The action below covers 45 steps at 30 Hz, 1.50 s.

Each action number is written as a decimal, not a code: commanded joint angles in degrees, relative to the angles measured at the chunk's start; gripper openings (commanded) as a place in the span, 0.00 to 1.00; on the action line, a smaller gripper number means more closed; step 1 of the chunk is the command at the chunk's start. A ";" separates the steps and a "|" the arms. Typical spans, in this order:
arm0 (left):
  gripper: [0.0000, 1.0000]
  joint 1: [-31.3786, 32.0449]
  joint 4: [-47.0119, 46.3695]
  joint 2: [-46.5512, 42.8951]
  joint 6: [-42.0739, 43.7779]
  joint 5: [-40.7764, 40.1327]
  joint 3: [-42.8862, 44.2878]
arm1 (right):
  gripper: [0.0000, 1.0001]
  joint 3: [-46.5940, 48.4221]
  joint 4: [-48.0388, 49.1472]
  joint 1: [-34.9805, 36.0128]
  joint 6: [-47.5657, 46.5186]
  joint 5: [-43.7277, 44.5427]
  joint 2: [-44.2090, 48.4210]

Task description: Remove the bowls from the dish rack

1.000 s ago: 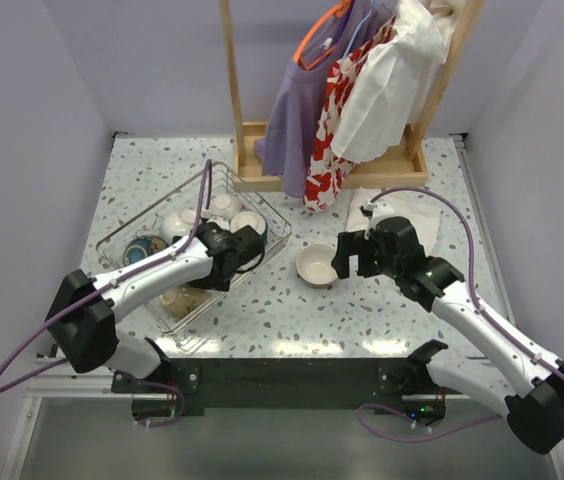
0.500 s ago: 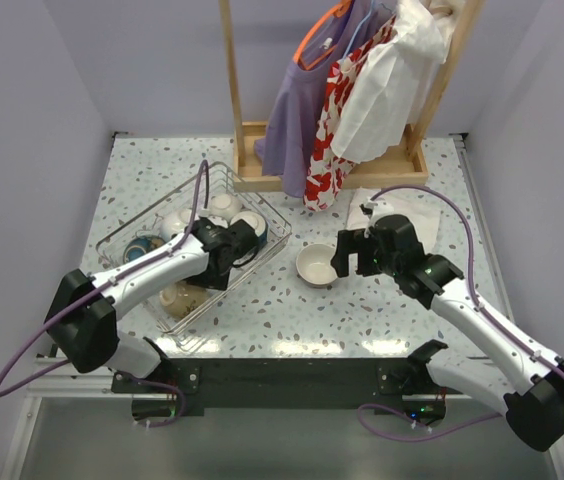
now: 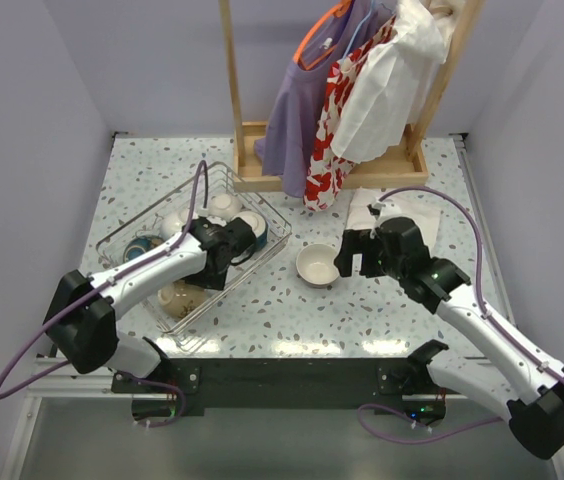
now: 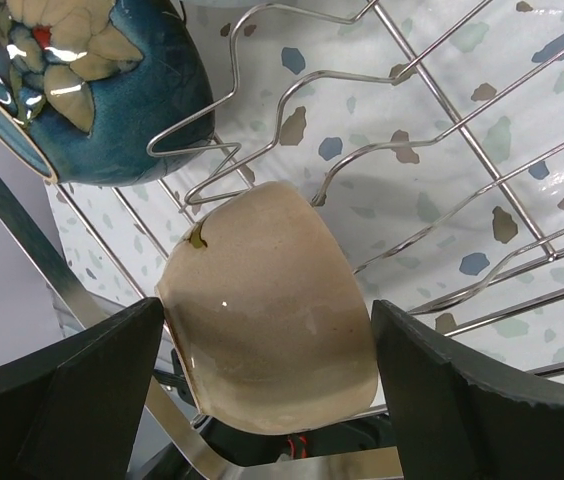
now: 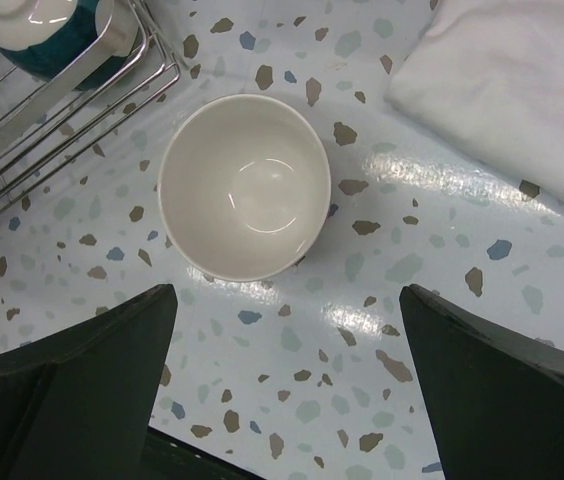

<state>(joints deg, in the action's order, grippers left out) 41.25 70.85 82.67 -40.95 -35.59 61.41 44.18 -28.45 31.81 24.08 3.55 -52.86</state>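
Observation:
The dish rack (image 3: 267, 210) stands at the left of the table. It holds two white bowls (image 3: 224, 205), a white and teal bowl (image 3: 250, 220), a dark blue patterned bowl (image 4: 92, 90) and a beige bowl (image 4: 262, 310). The beige bowl lies on its side among the rack's wires (image 4: 442, 100). My left gripper (image 4: 267, 300) reaches down into the rack (image 3: 224, 250), and both of its fingers are open above the beige bowl. Another white bowl (image 5: 244, 185) stands upright on the table (image 3: 316, 265). My right gripper (image 5: 287, 290) hangs open just right of this bowl (image 3: 354, 255), holding nothing.
A wooden clothes stand (image 3: 252, 150) hung with garments rises at the back, close behind the rack. A folded white cloth (image 5: 522, 90) lies right of the white bowl on the table. The rack's corner (image 5: 82, 100) with the teal bowl (image 5: 42, 30) shows at the right wrist view's top left.
My left gripper has barely moved, and its jaws have narrowed slightly. The right arm has drifted slightly right.

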 commanded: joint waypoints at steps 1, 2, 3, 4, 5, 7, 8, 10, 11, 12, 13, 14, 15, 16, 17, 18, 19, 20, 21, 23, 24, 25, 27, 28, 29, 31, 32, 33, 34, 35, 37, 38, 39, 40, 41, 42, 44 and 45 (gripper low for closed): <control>0.74 -0.30 4.47 -3.21 -0.71 1.05 2.05 | 0.98 2.31 -0.20 0.00 1.67 1.46 1.01; 0.72 -0.30 4.47 -3.66 -0.62 0.97 2.22 | 0.98 2.40 -0.29 0.00 1.85 1.46 1.09; 0.70 -0.30 4.47 -4.01 -0.71 0.88 2.49 | 0.98 2.31 -0.29 -0.08 1.94 1.37 1.18; 0.69 -0.30 4.47 -4.88 -0.80 0.88 2.66 | 0.98 2.31 -0.38 0.00 1.94 1.46 1.27; 0.69 -0.38 4.47 -5.24 -0.80 0.88 2.75 | 0.98 2.31 -0.47 0.00 2.29 1.46 1.36; 0.71 -0.56 4.47 -6.55 -1.06 0.88 2.49 | 0.98 2.31 -0.64 0.00 2.47 1.46 1.62; 0.72 -0.74 4.47 -6.91 -1.50 1.14 2.23 | 0.98 2.14 -0.73 0.00 2.82 1.55 1.79; 0.76 -0.91 4.47 -8.23 -2.38 1.67 1.00 | 0.98 2.13 -0.82 0.00 3.17 1.46 2.06; 0.77 -0.91 4.47 -8.49 -2.82 2.19 0.47 | 0.98 2.05 -0.82 -0.08 3.34 1.46 2.15; 0.78 -0.91 4.39 -9.02 -3.08 2.37 -0.66 | 0.98 1.96 -0.99 0.00 3.52 1.37 2.24; 0.81 -1.00 4.30 -9.20 -3.69 2.55 -1.28 | 0.98 1.96 -0.91 0.00 3.78 1.37 2.24; 0.82 -1.00 4.21 -9.46 -3.96 2.90 -1.81 | 0.98 1.87 -0.91 0.00 3.87 1.28 2.32; 0.83 -1.00 4.04 -9.98 -4.22 3.07 -2.51 | 0.98 1.87 -0.91 0.00 4.05 1.20 2.32; 0.85 -1.00 3.86 -10.25 -4.75 3.16 -2.87 | 0.98 1.87 -0.91 0.00 4.14 1.11 2.32; 0.86 -1.00 3.77 -10.51 -4.93 3.08 -3.13 | 0.98 1.87 -0.91 0.00 4.14 1.11 2.32; 0.87 -1.00 3.86 -11.12 -5.19 2.99 -3.48 | 0.98 1.87 -1.00 0.00 4.22 0.85 2.24; 0.88 -1.09 3.86 -11.39 -5.80 2.90 -3.66 | 0.98 1.87 -1.08 0.00 4.40 0.76 2.32; 0.88 -1.09 3.94 -11.57 -6.24 2.72 -3.75 | 0.98 1.87 -1.08 0.00 4.40 0.75 2.32; 0.88 -1.09 4.29 -12.01 -6.77 2.55 -3.92 | 0.98 1.96 -1.08 0.00 4.31 0.84 2.24; 0.89 -1.09 4.47 -12.45 -8.09 2.11 -4.28 | 0.98 2.05 -1.35 0.09 4.31 0.84 2.24; 0.93 -1.09 4.47 -13.06 -8.53 2.02 -4.37 | 0.98 2.13 -1.35 0.09 4.23 0.84 2.15; 0.98 -1.09 4.56 -13.41 -9.49 1.76 -4.37 | 0.98 2.31 -1.52 0.09 4.23 0.76 2.06; 1.00 -1.18 4.47 -14.11 -10.46 1.67 -4.63 | 0.98 2.66 -1.52 0.00 4.05 0.41 1.71; 1.00 -1.09 4.47 -14.38 -11.69 1.49 -4.63 | 0.98 2.84 -1.52 0.00 3.79 0.23 1.53; 1.00 -1.09 4.47 -14.73 -12.31 1.23 -4.80 | 0.98 3.10 -1.52 0.00 3.61 0.23 1.36; 1.00 -1.09 4.47 -15.08 -14.23 0.01 -5.50 | 0.98 3.36 -1.44 0.00 3.09 -0.04 0.83; 1.00 -1.09 4.47 -15.26 -14.77 -0.35 -5.86 | 0.98 3.45 -1.26 0.00 3.00 -0.12 0.66; 1.00 -1.09 4.47 -15.44 -15.82 -0.61 -6.03 | 0.98 3.54 -1.26 0.00 2.82 -0.30 0.31; 1.00 -1.09 4.30 -15.52 -16.26 -1.14 -6.21 | 0.98 3.71 -1.17 0.00 2.65 -0.47 0.13; 1.00 -1.00 3.86 -15.96 -16.53 -1.14 -6.39 | 0.98 3.72 -1.09 0.00 2.56 -0.74 0.04; 1.00 -1.09 3.42 -16.23 -17.23 -0.97 -6.56 | 0.98 3.80 -0.82 0.09 2.29 -0.92 -0.31; 1.00 -1.09 2.72 -16.23 -17.41 -0.97 -6.82 | 0.98 3.89 -0.73 0.00 2.03 -1.00 -0.31; 1.00 -1.09 2.45 -16.32 -17.58 -0.88 -6.91 | 0.98 3.89 -0.65 0.00 1.94 -1.09 -0.40; 1.00 -1.09 2.28 -16.06 -17.76 -0.88 -7.09 | 0.98 4.07 -0.65 0.00 1.51 -1.09 -0.66; 1.00 -1.09 1.75 -15.70 -17.85 -0.88 -7.44 | 0.98 4.07 -0.64 0.00 1.33 -1.09 -0.75; 1.00 -1.09 1.49 -15.53 -18.20 -0.88 -7.70 | 0.98 4.07 -0.64 0.09 0.89 -1.09 -0.84; 1.00 -1.09 1.22 -15.18 -18.81 -0.88 -8.23 | 0.98 4.33 -0.73 0.00 0.45 -1.18 -1.02; 1.00 -1.09 1.22 -15.17 -19.51 -0.97 -8.41 | 0.98 4.24 -0.73 0.00 0.27 -1.18 -1.02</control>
<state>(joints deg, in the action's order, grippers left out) 40.51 73.56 67.35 -56.84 -34.48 54.08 45.56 -29.98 31.81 26.22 3.25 -53.65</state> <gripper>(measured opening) 0.996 0.982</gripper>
